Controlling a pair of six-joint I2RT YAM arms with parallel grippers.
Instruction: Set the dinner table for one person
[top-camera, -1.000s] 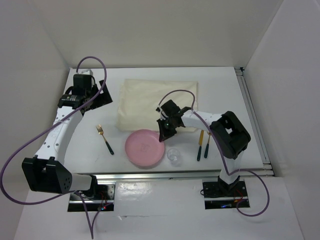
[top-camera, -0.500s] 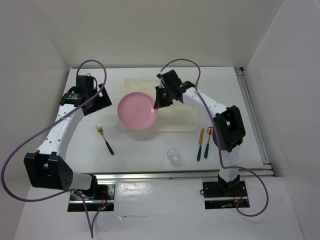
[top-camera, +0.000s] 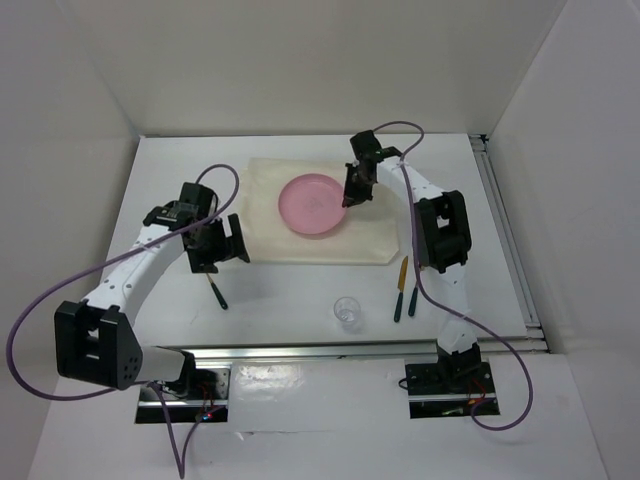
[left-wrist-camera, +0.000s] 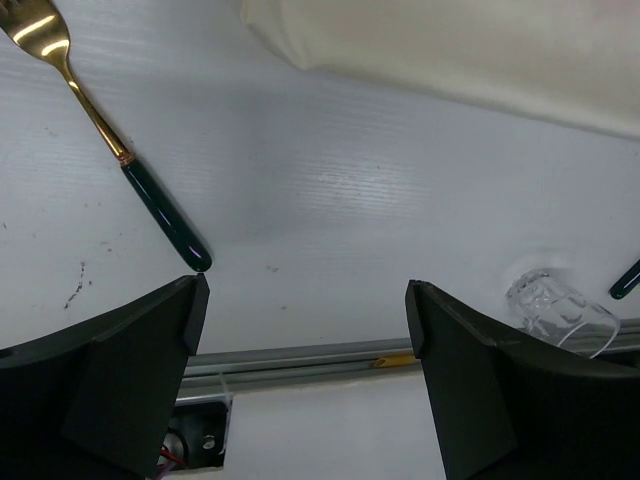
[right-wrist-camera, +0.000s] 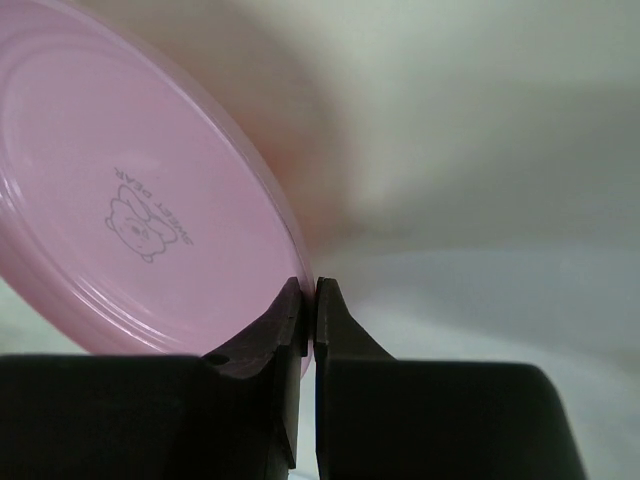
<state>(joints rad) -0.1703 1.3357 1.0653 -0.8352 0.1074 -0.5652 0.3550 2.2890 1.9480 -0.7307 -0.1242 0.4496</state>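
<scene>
My right gripper (top-camera: 350, 196) is shut on the rim of a pink plate (top-camera: 314, 203) and holds it over the cream cloth (top-camera: 268, 225) on the white dinner table (top-camera: 280, 290). In the right wrist view the fingers pinch the plate's (right-wrist-camera: 150, 230) edge at the gripper (right-wrist-camera: 309, 300). My left gripper (top-camera: 222, 250) is open and empty over the gold fork with a dark green handle (left-wrist-camera: 160, 210), of which only the handle end (top-camera: 218, 297) shows from above. In the left wrist view the gripper (left-wrist-camera: 300, 330) is wide open above the bare table.
A clear glass (top-camera: 347, 311) stands near the front edge and shows in the left wrist view (left-wrist-camera: 560, 310). A knife (top-camera: 400, 290) and a spoon (top-camera: 412, 300) with dark handles lie at the right. A grey rail (top-camera: 330, 348) runs along the front edge.
My right gripper has carried the pink plate from the front of the table up and over the cloth, to the right. My left arm has swung from the far left down over the fork.
</scene>
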